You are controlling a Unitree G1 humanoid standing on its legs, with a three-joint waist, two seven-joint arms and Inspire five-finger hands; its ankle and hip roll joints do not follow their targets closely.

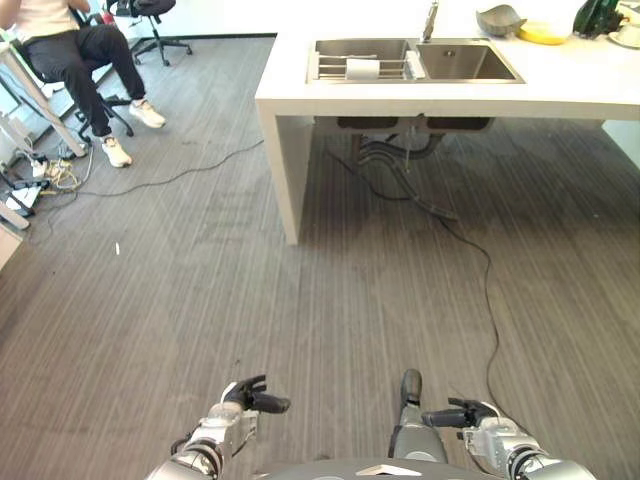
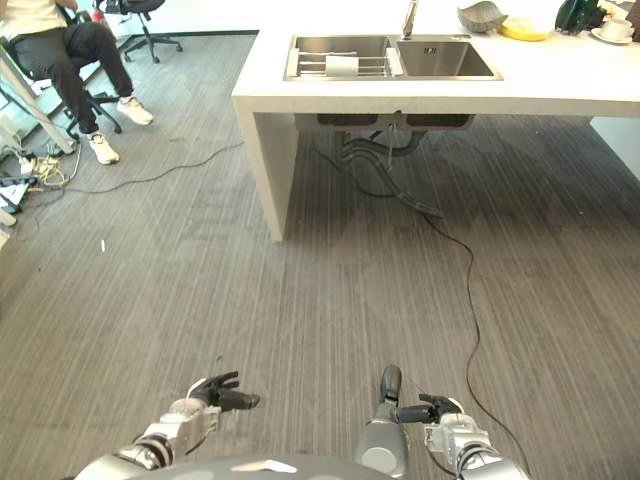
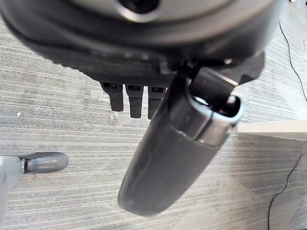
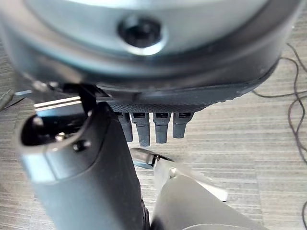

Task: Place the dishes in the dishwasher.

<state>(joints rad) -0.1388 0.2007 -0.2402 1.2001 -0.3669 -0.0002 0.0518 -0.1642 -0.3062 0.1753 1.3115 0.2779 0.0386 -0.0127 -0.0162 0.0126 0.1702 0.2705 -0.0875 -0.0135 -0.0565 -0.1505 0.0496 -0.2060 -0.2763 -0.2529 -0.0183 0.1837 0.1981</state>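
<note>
Dishes stand far ahead on a white counter [image 1: 560,92]: a grey bowl [image 1: 500,18], a yellow dish [image 1: 543,33] and a white cup on a saucer [image 1: 628,34] at its back right. A double sink [image 1: 466,62] is set into the counter, and its left basin holds a wire rack [image 1: 335,68] with a white cup [image 1: 362,68]. My left hand [image 1: 247,399] and right hand [image 1: 466,414] hang low over the grey floor, far from the counter. Both are open and hold nothing, with straight fingers [image 3: 134,99] on the left and straight fingers [image 4: 153,128] on the right.
A person [image 1: 75,50] sits on an office chair at the far left beside a desk and tangled cables [image 1: 45,178]. Another chair [image 1: 150,25] stands behind. A black cable [image 1: 490,300] runs across the floor from under the sink. Pipes [image 1: 400,165] hang below the counter.
</note>
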